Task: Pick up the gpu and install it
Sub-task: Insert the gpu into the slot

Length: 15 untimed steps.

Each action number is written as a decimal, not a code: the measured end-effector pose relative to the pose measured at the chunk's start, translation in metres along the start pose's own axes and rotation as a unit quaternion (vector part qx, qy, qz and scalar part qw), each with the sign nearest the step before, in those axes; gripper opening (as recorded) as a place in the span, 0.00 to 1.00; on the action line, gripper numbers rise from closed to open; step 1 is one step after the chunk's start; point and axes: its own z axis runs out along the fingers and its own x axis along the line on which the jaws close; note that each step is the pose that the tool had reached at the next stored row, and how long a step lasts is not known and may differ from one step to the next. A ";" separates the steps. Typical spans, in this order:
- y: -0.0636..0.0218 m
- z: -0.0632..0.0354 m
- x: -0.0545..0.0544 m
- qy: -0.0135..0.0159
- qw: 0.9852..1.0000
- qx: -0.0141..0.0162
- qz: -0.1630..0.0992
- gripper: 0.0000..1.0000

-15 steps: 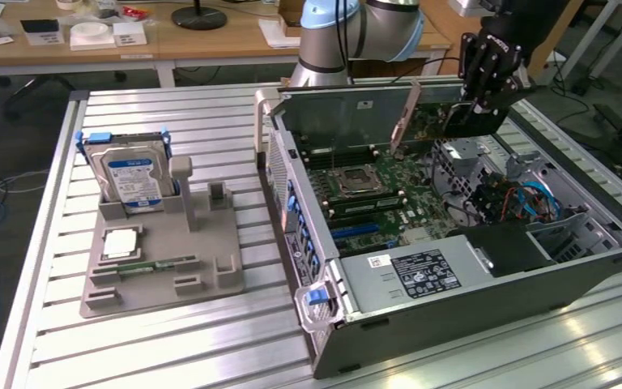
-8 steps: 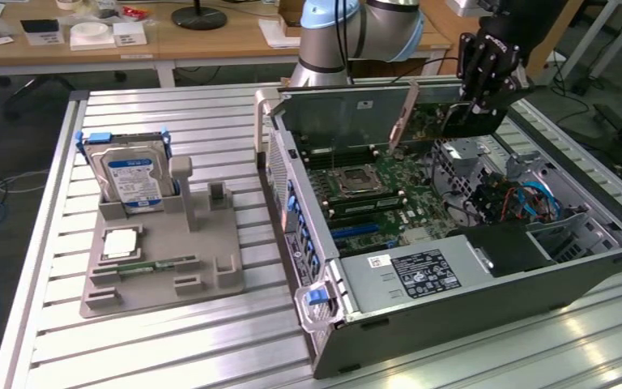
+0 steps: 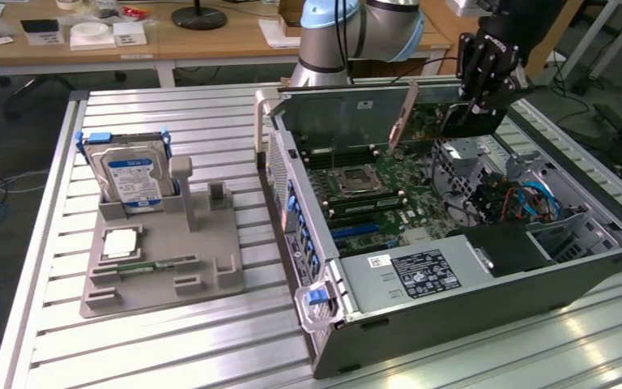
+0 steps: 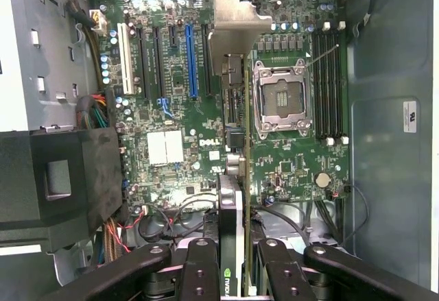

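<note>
gpu (image 4: pixel 232 198): thin flat expansion card, green board w/ black face & silver metal end bracket. Seen edge-on from the wrist view, inside the case over the motherboard, between blue slot and CPU socket. Bracket end points away from the gripper. Can't tell if its lower edge touches the board.
gripper (image 4: pixel 236 246): black two-finger unit on the arm. Jaws partway closed, pinched on the gpu's near end, one finger per side.
motherboard (image 4: pixel 295 171): green circuit board covering the case floor.
blue slot (image 4: pixel 191 61): long narrow blue connector, among black and white ones.
CPU socket (image 4: pixel 281 99): square, silver metal frame (black RAM slots just beyond it).
case (image 3: pixel 484 316): grey metal tower on its side, open face up, on the table half toward the exterior view's right.
power supply (image 3: pixel 419 271): silver box w/ black label, at case's near end.
table (image 3: pixel 181 113): slatted aluminium top.
tray (image 3: pixel 159 284): grey moulded holder, beside the case, near table edge at the exterior view's left.
hard drive (image 3: pixel 133 174): silver, blue label, upright at tray's far end.
RAM stick (image 3: pixel 165 265): slim green, flat in tray.
</note>
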 end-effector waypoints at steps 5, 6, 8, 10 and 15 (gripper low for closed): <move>0.0019 0.0000 0.000 0.000 1.000 0.000 0.000 0.27; 0.0022 0.0000 0.000 0.000 1.000 0.000 0.000 0.27; 0.0022 0.0000 0.000 0.000 1.000 0.000 0.000 0.27; 0.0022 0.0000 0.000 0.000 1.000 0.000 0.000 0.27; 0.0024 -0.0001 0.001 0.000 1.000 0.000 0.000 0.27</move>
